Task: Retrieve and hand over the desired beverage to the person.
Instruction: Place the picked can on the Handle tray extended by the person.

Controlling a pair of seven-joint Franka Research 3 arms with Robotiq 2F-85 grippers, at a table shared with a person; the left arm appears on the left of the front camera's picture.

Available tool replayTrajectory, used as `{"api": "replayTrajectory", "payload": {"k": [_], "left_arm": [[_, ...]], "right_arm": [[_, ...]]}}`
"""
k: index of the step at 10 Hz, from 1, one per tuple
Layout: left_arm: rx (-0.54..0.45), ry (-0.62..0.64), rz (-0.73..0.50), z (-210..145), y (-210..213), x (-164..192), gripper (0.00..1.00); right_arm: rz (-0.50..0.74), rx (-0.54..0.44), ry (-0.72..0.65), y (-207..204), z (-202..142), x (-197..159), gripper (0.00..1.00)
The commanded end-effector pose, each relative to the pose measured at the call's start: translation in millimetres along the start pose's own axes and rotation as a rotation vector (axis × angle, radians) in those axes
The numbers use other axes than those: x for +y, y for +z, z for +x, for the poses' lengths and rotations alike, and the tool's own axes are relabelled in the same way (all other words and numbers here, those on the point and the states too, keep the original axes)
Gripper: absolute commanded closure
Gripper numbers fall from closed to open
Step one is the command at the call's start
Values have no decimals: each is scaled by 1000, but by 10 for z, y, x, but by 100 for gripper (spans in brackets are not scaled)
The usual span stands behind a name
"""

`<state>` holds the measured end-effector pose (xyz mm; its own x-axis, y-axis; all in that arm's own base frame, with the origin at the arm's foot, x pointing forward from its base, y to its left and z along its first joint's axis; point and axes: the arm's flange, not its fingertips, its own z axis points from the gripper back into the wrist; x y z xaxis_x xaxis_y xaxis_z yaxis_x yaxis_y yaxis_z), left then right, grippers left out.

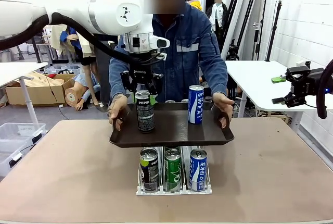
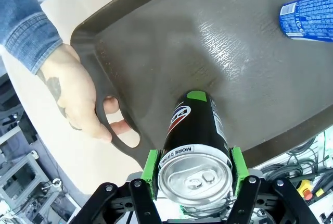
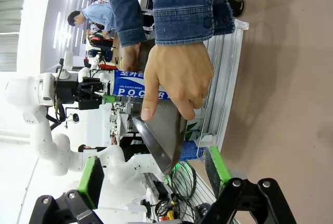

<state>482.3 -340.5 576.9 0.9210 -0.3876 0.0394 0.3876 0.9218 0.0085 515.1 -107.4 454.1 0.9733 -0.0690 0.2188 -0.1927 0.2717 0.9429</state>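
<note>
- The left claw (image 2: pixel 193 178) is gripping a black cola can (image 1: pixel 144 111) by its top, green pads touching both sides, with the can standing on the tray (image 1: pixel 171 130).
- The person (image 1: pixel 182 41) is holding that tray above the table (image 1: pixel 78 172) with both hands.
- Delivery looks nearly done; letting go remains.
- The right claw (image 3: pixel 156 174) is hanging open, off to the side.

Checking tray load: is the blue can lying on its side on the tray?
No, the blue can stands upright on the tray, right of the black Pepsi can.
</note>
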Motion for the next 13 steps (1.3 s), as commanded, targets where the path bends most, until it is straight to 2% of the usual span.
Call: {"api": "replayTrajectory", "payload": {"k": [1, 4, 8, 9, 13], "left_arm": [[-24, 18, 28, 26, 164, 5, 0], [-60, 9, 42, -14, 367, -20, 0], [-41, 12, 64, -3, 352, 2, 0], [-59, 1, 13, -3, 358, -3, 0], [-59, 1, 13, -3, 358, -3, 0]], "right_arm": [[-4, -4, -5, -13, -9, 2, 0], [-4, -4, -5, -13, -9, 2, 0], [-4, -4, -5, -13, -9, 2, 0], [-4, -4, -5, -13, -9, 2, 0], [-4, -4, -5, -13, -9, 2, 0]]}}
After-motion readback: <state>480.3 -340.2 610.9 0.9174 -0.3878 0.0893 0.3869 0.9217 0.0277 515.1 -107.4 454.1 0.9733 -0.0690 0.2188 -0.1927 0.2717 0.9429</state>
